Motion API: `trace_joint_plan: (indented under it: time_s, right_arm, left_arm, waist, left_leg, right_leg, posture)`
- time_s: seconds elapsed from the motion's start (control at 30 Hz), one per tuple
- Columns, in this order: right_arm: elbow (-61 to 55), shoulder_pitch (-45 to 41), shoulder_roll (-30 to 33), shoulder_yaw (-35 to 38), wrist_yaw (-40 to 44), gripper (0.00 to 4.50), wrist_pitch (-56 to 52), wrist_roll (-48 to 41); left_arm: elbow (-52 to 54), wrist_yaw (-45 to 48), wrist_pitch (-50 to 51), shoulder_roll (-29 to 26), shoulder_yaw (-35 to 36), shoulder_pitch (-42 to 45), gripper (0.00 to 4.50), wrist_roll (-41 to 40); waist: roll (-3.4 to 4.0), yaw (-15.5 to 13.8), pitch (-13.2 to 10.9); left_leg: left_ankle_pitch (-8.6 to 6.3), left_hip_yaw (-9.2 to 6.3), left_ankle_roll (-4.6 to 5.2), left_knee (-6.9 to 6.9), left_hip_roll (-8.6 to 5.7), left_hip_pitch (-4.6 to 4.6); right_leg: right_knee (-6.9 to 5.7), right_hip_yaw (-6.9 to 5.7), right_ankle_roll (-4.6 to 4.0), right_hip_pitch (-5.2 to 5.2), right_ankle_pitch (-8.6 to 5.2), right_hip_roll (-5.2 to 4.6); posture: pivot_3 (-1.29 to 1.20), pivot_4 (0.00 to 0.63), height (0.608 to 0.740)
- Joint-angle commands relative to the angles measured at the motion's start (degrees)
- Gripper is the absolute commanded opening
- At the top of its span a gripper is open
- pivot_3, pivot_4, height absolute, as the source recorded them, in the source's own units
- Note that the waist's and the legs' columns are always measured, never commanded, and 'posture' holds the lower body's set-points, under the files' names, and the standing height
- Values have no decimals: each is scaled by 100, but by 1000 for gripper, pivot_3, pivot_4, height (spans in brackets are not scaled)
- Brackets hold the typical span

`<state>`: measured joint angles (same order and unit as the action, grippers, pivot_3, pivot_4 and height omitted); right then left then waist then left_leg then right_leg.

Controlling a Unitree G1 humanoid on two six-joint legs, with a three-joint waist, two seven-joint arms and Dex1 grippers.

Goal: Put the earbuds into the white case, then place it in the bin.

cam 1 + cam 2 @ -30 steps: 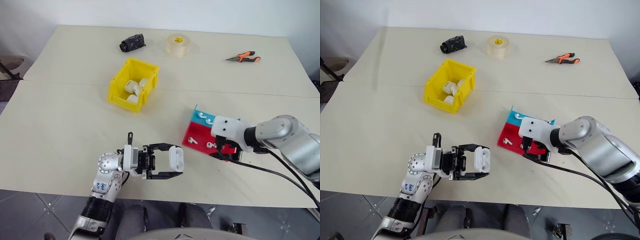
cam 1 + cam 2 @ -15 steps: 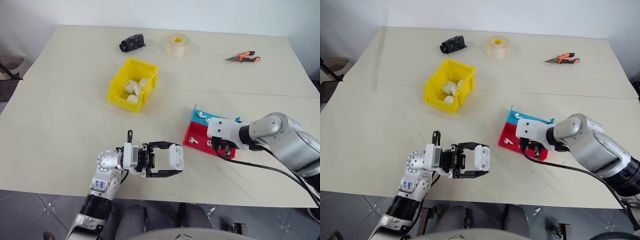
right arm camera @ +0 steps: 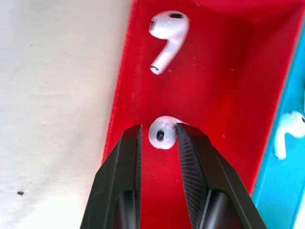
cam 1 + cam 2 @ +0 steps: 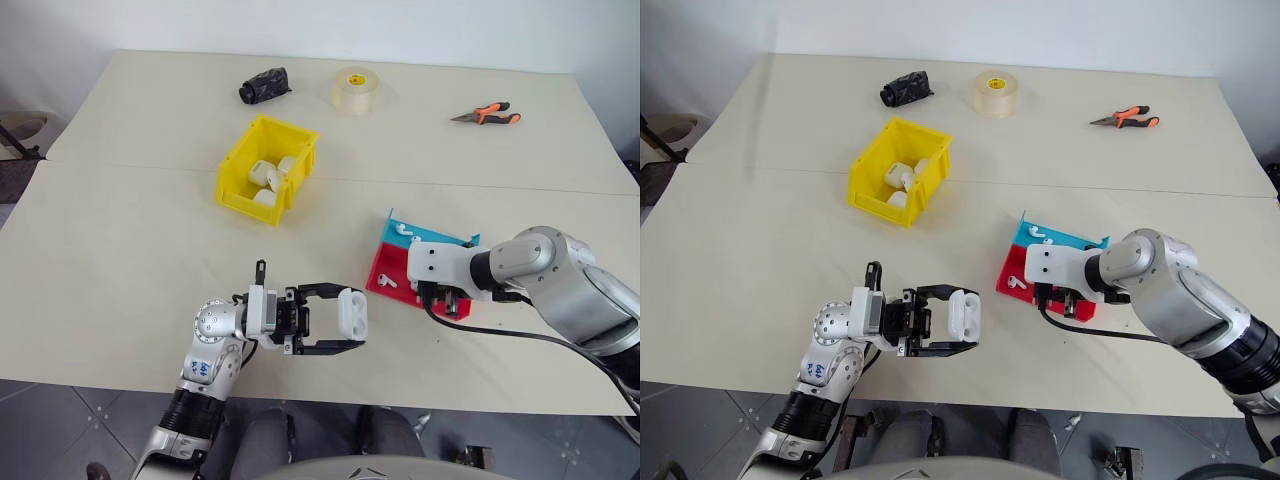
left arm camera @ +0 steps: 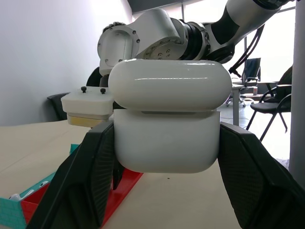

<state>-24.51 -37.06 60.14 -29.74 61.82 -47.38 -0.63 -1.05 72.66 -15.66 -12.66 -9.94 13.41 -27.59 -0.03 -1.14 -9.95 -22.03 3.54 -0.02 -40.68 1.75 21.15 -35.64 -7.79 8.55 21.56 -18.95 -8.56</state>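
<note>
left end effector (image 5: 167, 157) | clamps white case (image 5: 167, 119) | lid open

We see the bin (image 4: 268, 168) in the middle of the table (image 4: 120, 250), with little cases inside. Behind it lie a bundle (image 4: 264, 85), a tape roll (image 4: 355, 90) and, far right, pliers (image 4: 487, 115). The tray (image 4: 400, 262) sits near the front right, with earbuds (image 3: 167, 40) in it.
</note>
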Motion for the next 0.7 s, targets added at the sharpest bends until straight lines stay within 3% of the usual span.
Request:
trace_joint_plan:
  time_s: [0.03,0.1,0.2,0.4,0.57,0.7]
  right_arm:
    - [-15,39,8,39,128,1144,148,138]
    - [-6,65,21,69,205,1313,186,164]
    - [-28,57,-90,212,213,2007,64,78]
    - [-210,-255,-623,603,242,3985,-1010,-543]
    - [-287,-337,-826,496,93,3985,-1239,-687]
    - [-129,-283,-581,412,127,3985,-782,-510]
  left_arm:
    - [193,-66,-33,4,17,-2,2796,-77]
    - [206,-92,-34,1,24,-16,2796,-72]
    - [223,-117,-44,-42,63,-56,2796,-75]
    - [297,-153,-43,-344,342,-259,2796,-144]
    - [439,-225,23,-546,503,-459,2796,-168]
    - [555,-288,58,-561,502,-523,2796,-156]
  waist:
    - [0,0,0]
    - [0,-1,0]
    - [0,1,0]
    - [1,54,-1]
    - [1,61,-1]
    - [1,37,-1]
  left_leg:
    - [0,0,0,0,0,0]
    - [0,0,0,0,0,0]
    - [0,0,0,0,0,0]
    - [0,-1,0,0,2,-1]
    - [0,-9,0,0,2,1]
    - [0,-9,0,0,0,2]
  right_leg:
    - [0,0,0,0,0,0]
    - [0,0,0,0,0,0]
    - [0,0,0,0,0,0]
    - [-2,-1,0,1,0,1]
    - [-6,-4,0,1,0,1]
    - [-5,-3,0,1,0,0]
  posture:
    - [0,150,740]
    - [0,150,740]
    - [0,150,740]
    - [0,150,740]
    - [0,150,740]
    - [0,150,740]
